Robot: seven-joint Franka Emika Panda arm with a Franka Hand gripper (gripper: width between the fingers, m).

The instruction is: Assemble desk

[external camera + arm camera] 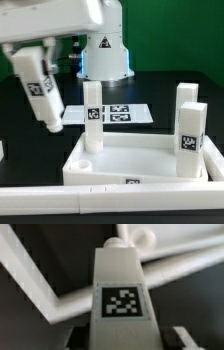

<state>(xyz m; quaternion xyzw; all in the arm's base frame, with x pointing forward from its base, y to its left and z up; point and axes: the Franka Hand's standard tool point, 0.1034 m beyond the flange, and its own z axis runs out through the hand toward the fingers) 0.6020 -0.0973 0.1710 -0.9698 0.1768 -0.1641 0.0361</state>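
The end effector (38, 78) is closed on a white plastic block leg (41, 97) bearing a black-and-white tag, held tilted above the dark surface (30, 145), beside the white rimmed rectangular panel (140, 163).

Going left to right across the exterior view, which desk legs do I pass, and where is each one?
Leg held in the gripper, raised and tilted → short leg standing upright in the desk panel's far left corner → two legs standing at the panel's right side.
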